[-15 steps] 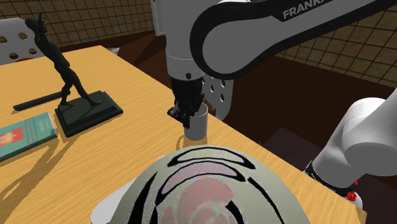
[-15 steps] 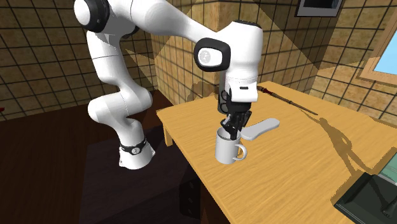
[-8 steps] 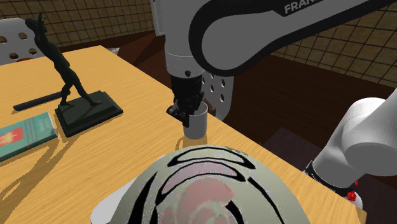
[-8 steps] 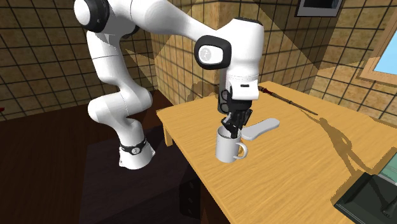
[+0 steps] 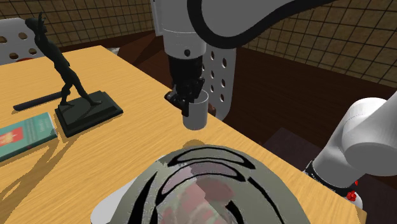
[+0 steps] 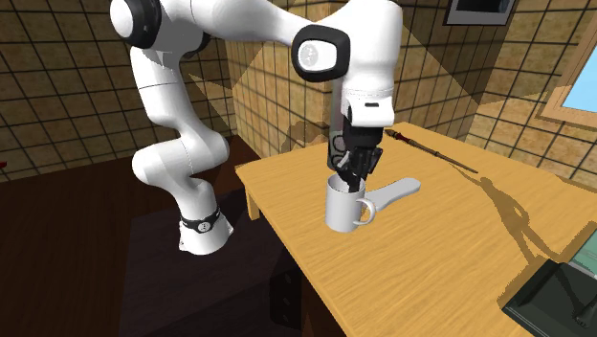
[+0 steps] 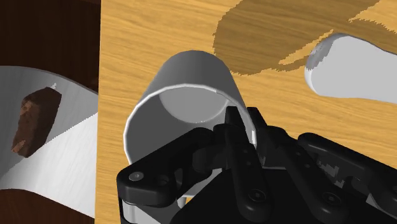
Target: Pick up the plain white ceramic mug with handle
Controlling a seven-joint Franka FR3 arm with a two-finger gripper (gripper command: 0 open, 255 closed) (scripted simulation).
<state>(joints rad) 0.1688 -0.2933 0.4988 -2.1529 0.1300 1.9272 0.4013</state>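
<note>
The plain white mug [image 6: 344, 208] with its handle [image 6: 366, 212] hangs just above the wooden table [image 6: 421, 249], lifted off the top. My black gripper [image 6: 350, 175] is shut on the mug's rim, one finger inside and one outside. In the shoulder view the mug [image 5: 196, 115] looks grey and sits under the gripper [image 5: 189, 102], close to the table's far right edge. In the wrist view the mug [image 7: 184, 102] opens toward the camera, with the fingers [image 7: 236, 130] clasping its wall.
A black figurine on a base [image 5: 84, 105] and a green book [image 5: 24, 135] stand at the shoulder view's left. A large patterned helmet [image 5: 203, 188] fills the foreground. A flat white object [image 6: 394, 190] lies behind the mug.
The gripper has risen with the mug in it. The mug has left the table top and now hangs a little higher.
</note>
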